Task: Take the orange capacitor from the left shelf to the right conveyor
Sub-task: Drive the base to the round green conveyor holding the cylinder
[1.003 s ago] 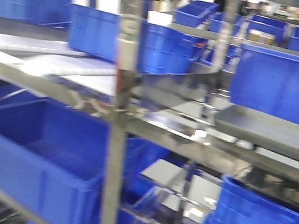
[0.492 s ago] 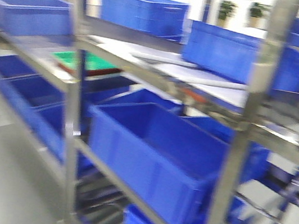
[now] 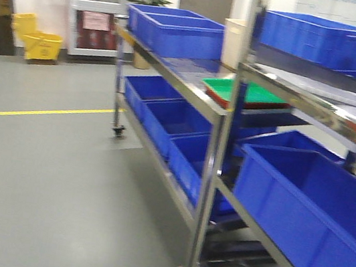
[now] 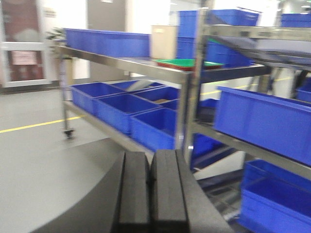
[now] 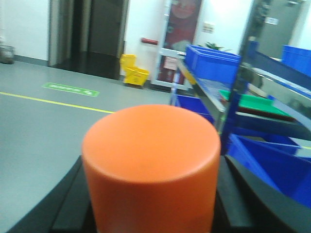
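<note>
Right tool [image 5: 151,208] is clamped on the orange capacitor [image 5: 150,160], its flat top filling the wrist view. Left tool [image 4: 149,191] is pressed closed, holding nothing. Beyond stands the left shelf [image 3: 220,147] with blue bins [image 3: 308,208] and a green tray [image 3: 244,92], then a yellow bucket [image 3: 40,42] far back.

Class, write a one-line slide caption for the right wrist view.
Right gripper clamps the orange capacitor, steel shelf with blue bins and a yellow mop bucket behind.
</note>
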